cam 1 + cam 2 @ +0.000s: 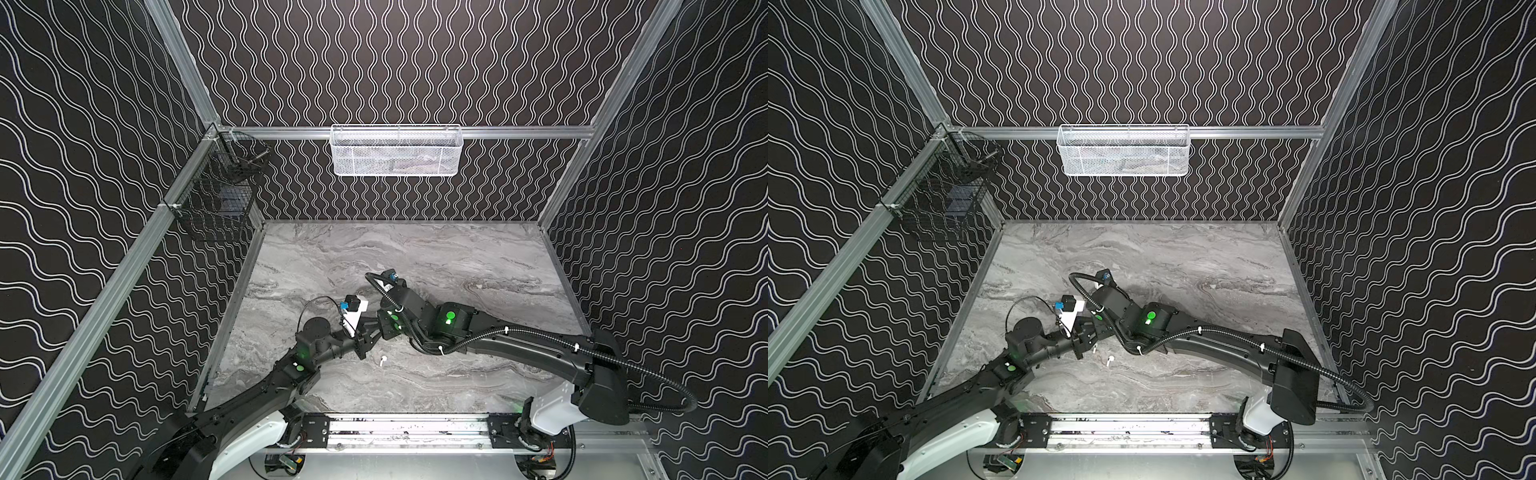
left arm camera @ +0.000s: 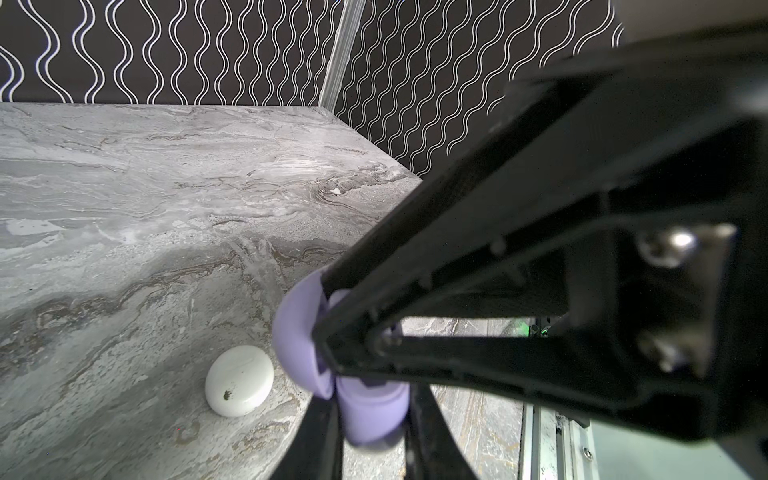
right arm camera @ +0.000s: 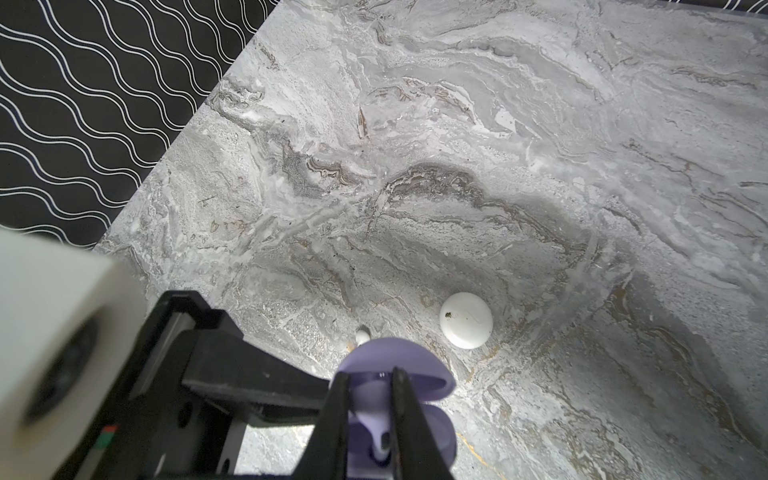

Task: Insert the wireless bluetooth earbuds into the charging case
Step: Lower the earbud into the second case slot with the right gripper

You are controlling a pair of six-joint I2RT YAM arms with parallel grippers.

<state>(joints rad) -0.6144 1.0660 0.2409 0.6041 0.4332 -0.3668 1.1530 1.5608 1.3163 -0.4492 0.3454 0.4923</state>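
Right wrist view: above the lilac case (image 3: 399,357), the down-tilted right gripper (image 3: 370,376) pinches a lilac earbud (image 3: 374,428) between narrow fingers (image 3: 338,415); the left gripper (image 2: 322,316) clamps the case.

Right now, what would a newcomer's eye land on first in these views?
Mid-table the two arms meet. The left gripper pinches an open lilac case, and the right gripper holds a lilac earbud over it. A closed white case sits beside them on the marble table. A loose white earbud lies nearer the arms' bases.
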